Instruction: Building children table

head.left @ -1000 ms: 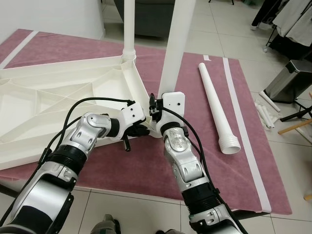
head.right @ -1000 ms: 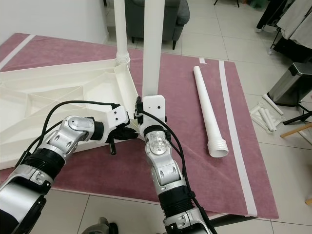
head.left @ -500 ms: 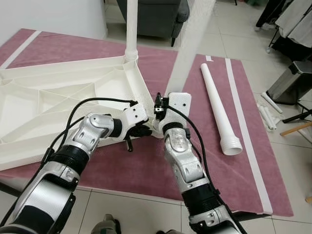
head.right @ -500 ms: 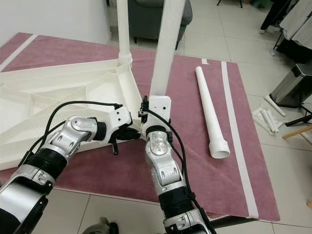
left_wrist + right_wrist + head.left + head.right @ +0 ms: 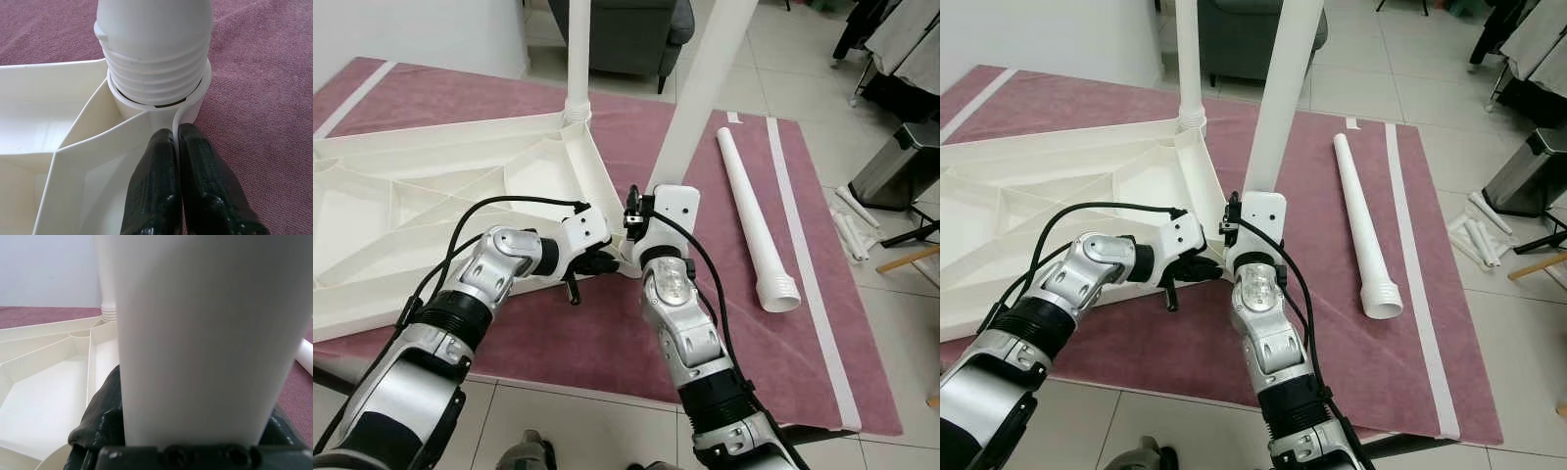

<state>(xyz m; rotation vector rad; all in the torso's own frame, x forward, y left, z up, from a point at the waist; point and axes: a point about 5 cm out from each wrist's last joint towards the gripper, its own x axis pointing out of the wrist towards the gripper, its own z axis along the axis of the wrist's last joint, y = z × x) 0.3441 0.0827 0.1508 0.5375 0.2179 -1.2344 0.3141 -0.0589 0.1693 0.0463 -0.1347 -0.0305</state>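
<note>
The white children's table top (image 5: 431, 186) lies upside down on a maroon cloth (image 5: 597, 333). One white leg (image 5: 576, 59) stands screwed into its far corner. My right gripper (image 5: 651, 196) is shut on a second leg (image 5: 700, 88), which leans to the right over the near corner. In the left wrist view that leg's threaded end (image 5: 154, 63) sits partly in the corner socket (image 5: 195, 105). My left gripper (image 5: 176, 147) is shut, its fingertips pinching the table top's thin edge wall beside the socket. A third leg (image 5: 751, 215) lies on the cloth to the right.
A dark armchair (image 5: 626, 29) stands behind the cloth. On the tiles to the right are a grey bin (image 5: 901, 162), short white tubes (image 5: 850, 230) and a wooden piece (image 5: 911, 257). The cloth's near edge is on a raised table, above the tile floor by my feet.
The leg in my right gripper has tipped from nearly upright to leaning right. The left gripper has stayed at the corner socket. The camera shifted slightly.
</note>
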